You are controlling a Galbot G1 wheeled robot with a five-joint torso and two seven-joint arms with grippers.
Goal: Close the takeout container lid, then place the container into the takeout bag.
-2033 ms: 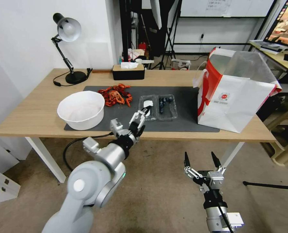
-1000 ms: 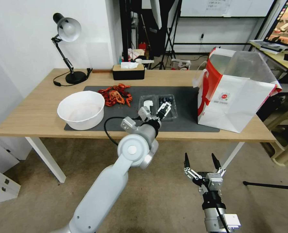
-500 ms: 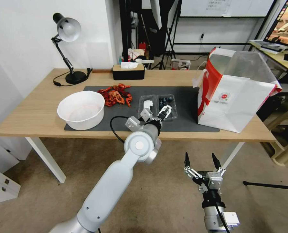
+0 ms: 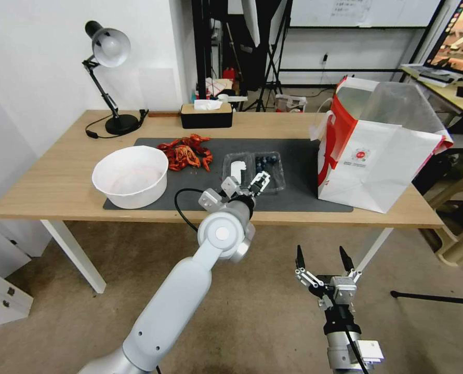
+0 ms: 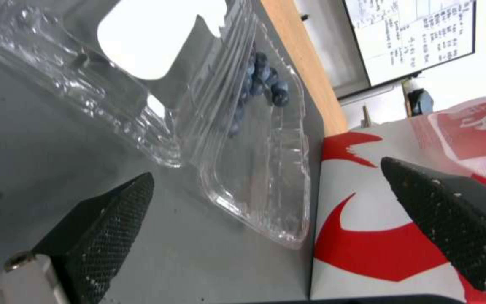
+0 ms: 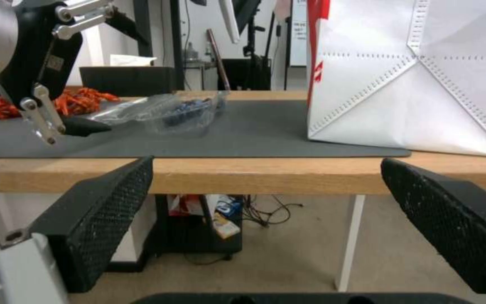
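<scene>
Nothing done yet: the clear plastic clamshell takeout container (image 4: 255, 172) with dark blueberries lies mid-mat, its clear hinged lid (image 4: 237, 170) flat open. The left gripper (image 4: 253, 185) hovers wide-jawed at its near edge. The white-and-red paper takeout bag (image 4: 375, 150) waits at the table's right end; the right gripper (image 4: 323, 259), open, idles in front of the table.

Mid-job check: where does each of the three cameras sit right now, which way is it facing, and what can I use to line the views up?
Head view: high, looking forward and down over the table; left arm reaching to the takeout container, right gripper low before the table edge.
Left wrist view: just above the mat, facing the container and takeout bag; its own open fingers frame it.
Right wrist view: about table-top height, looking level at the table edge; own fingers and the left gripper show.
Shared: container and bag appear in all three.
</scene>
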